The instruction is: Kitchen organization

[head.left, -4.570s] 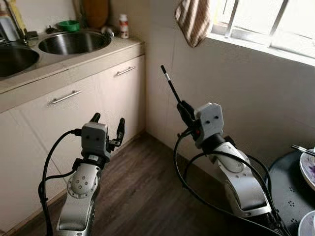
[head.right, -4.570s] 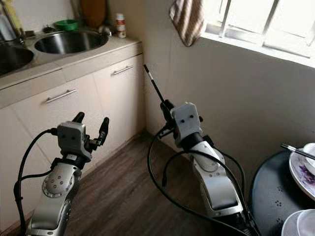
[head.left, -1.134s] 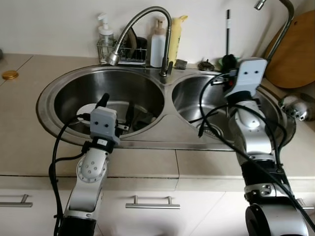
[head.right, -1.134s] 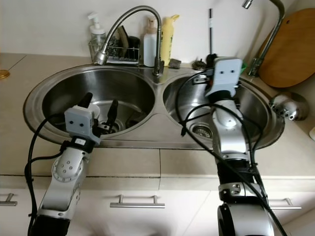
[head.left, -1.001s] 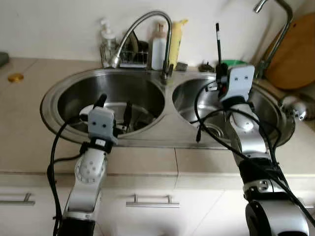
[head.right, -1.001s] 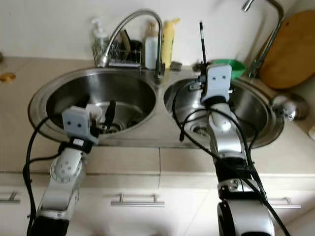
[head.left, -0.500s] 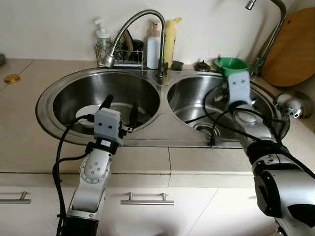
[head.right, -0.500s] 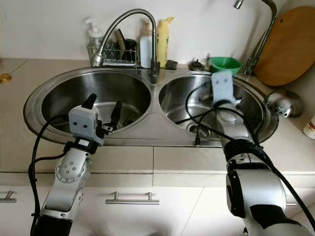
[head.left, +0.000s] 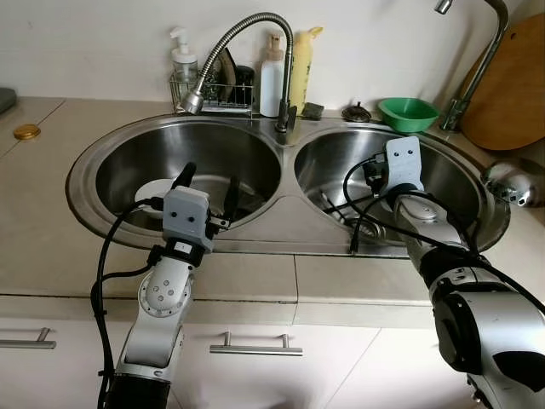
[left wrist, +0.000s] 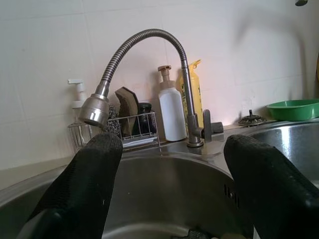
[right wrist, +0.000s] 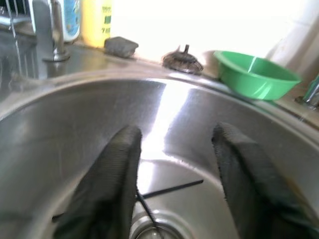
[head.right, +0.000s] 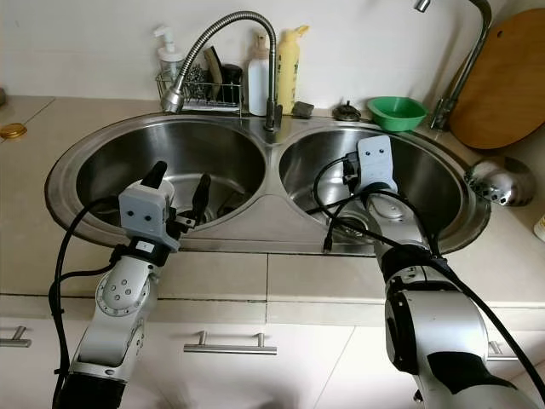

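A steel double sink (head.left: 288, 223) is set into the beige counter. My right gripper (right wrist: 174, 174) reaches down into the right basin (head.left: 451, 183) and is open, with nothing between its fingers (right wrist: 109, 184). Thin black chopsticks (right wrist: 172, 188) lie on that basin's floor near the drain, just beyond the fingertips. Over the front edge of the left basin (head.left: 128, 166) hangs my left gripper (head.left: 209, 181), open and empty. A white plate (head.left: 157, 189) lies in the left basin.
A flexible faucet (head.left: 247, 34) arches over the divider. Behind it stand a wire rack (head.left: 213, 85) with sponges, a white bottle (head.left: 272, 72) and a yellow bottle (head.left: 300, 64). A green bowl (head.left: 407, 112) sits behind the right basin, a wooden board (head.left: 511, 85) at the far right.
Earlier my right gripper stood raised, holding a black chopstick upright. It has since dropped into the right basin and opened, and the chopstick lies on the basin floor. The left gripper stayed open.
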Controlling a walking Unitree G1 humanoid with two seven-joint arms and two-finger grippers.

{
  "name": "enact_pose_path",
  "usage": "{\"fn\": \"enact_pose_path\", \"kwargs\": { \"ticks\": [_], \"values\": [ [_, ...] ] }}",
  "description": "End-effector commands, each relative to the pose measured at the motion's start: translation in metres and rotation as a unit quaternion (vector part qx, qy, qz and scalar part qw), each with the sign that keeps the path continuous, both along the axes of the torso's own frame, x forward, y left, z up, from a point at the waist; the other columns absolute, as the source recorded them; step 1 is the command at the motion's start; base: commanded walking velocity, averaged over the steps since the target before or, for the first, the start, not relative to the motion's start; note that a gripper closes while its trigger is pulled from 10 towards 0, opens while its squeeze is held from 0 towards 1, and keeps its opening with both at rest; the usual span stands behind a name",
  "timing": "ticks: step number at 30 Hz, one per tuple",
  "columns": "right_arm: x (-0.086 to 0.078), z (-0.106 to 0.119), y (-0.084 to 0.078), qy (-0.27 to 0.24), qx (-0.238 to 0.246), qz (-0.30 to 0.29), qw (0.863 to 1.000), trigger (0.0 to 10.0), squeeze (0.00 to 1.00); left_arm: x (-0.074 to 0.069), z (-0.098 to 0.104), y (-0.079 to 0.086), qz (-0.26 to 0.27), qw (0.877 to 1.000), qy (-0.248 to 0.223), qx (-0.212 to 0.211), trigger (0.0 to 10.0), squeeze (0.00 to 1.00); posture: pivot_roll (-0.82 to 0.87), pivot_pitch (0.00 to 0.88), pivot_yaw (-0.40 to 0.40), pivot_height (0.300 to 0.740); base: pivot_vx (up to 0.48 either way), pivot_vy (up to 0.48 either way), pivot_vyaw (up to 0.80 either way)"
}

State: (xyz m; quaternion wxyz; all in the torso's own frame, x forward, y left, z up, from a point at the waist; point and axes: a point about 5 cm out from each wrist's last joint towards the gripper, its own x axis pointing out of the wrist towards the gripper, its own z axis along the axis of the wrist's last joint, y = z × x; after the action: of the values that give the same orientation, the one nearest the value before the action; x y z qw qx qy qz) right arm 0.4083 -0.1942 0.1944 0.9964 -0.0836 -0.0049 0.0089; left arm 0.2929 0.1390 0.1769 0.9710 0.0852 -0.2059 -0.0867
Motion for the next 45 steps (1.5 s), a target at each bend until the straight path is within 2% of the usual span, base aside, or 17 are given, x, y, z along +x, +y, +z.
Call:
{"fn": "enact_pose_path", "kwargs": {
  "ticks": [1, 5, 6, 9, 10, 12, 13, 16, 18, 21, 25, 36, 45],
  "values": [
    [0.002, 0.012, -0.002, -0.027, 0.013, 0.0, 1.0, 10.0, 1.0, 0.002, -0.001, -0.001, 0.005, 1.0, 0.008, 0.008, 10.0, 0.0, 0.13, 0.0, -0.052, 0.74, 0.0, 0.0, 0.0],
    [0.0, 0.022, -0.002, -0.076, 0.039, 0.003, 0.996, 10.0, 1.0, 0.0, 0.0, -0.002, -0.002, 1.0, 0.003, 0.0, 10.0, 0.0, 0.14, 0.0, -0.053, 0.74, 0.0, 0.0, 0.0],
    [-0.003, 0.031, -0.003, -0.122, 0.053, -0.003, 0.991, 10.0, 1.0, -0.001, 0.001, -0.002, -0.003, 1.0, 0.001, -0.003, 10.0, 0.0, 0.13, 0.0, -0.053, 0.74, 0.0, 0.0, 0.0],
    [-0.01, 0.043, -0.005, -0.193, 0.076, -0.023, 0.978, 10.0, 1.0, -0.002, 0.004, -0.001, -0.007, 1.0, -0.005, -0.017, 10.0, 0.0, 0.13, 0.0, -0.052, 0.74, 0.0, 0.0, 0.0],
    [-0.015, 0.043, -0.001, -0.212, 0.075, -0.016, 0.974, 10.0, 0.75, -0.002, 0.004, -0.001, -0.007, 1.0, -0.002, -0.022, 10.0, 0.0, 0.13, 0.0, -0.05, 0.74, 0.0, 0.0, 0.0],
    [-0.017, 0.043, 0.001, -0.22, 0.074, -0.014, 0.972, 10.0, 0.75, -0.002, 0.004, 0.0, -0.008, 1.0, -0.002, -0.025, 10.0, 0.0, 0.13, 0.0, -0.048, 0.74, 0.0, 0.0, 0.0],
    [-0.02, 0.043, 0.005, -0.232, 0.076, -0.009, 0.97, 10.0, 0.0, -0.002, 0.005, -0.001, -0.011, 1.0, -0.003, -0.025, 10.0, 0.0, 0.13, 0.0, -0.046, 0.74, 0.0, 0.0, 0.0],
    [-0.034, 0.038, 0.016, -0.257, 0.085, 0.0, 0.963, 10.0, 0.0, -0.002, 0.007, -0.003, -0.019, 1.0, -0.006, -0.024, 10.0, 0.0, 0.12, 0.0, -0.041, 0.74, 0.0, 0.48, 0.0],
    [-0.037, 0.035, 0.019, -0.258, 0.089, 0.002, 0.962, 10.0, 0.0, -0.002, 0.007, -0.004, -0.022, 0.999, -0.005, -0.024, 10.0, 0.0, 0.12, 0.0, -0.041, 0.74, 0.0, 0.48, 0.0],
    [-0.05, 0.026, 0.03, -0.254, 0.104, 0.02, 0.961, 10.0, 0.0, -0.002, 0.006, -0.004, -0.028, 0.999, -0.003, -0.025, 10.0, 0.0, 0.11, 0.0, -0.035, 0.74, 0.0, 0.48, 0.0],
    [-0.057, 0.027, 0.035, -0.254, 0.11, 0.03, 0.961, 10.0, 0.0, -0.002, 0.005, -0.006, -0.033, 0.999, -0.001, -0.025, 10.0, 0.0, 0.1, 0.0, -0.03, 0.74, 0.0, 0.48, 0.0],
    [-0.066, 0.039, 0.042, -0.257, 0.114, 0.047, 0.959, 10.0, 0.0, 0.0, 0.005, -0.009, -0.041, 0.999, 0.001, -0.024, 10.0, 0.0, 0.09, 0.0, -0.026, 0.74, 0.0, 0.48, 0.0],
    [-0.075, 0.032, 0.048, -0.238, 0.107, 0.057, 0.964, 10.0, 0.0, -0.002, 0.002, -0.009, -0.038, 0.999, 0.004, -0.022, 10.0, 0.0, 0.09, 0.0, -0.031, 0.74, 0.0, 0.48, 0.0]
  ]
}}
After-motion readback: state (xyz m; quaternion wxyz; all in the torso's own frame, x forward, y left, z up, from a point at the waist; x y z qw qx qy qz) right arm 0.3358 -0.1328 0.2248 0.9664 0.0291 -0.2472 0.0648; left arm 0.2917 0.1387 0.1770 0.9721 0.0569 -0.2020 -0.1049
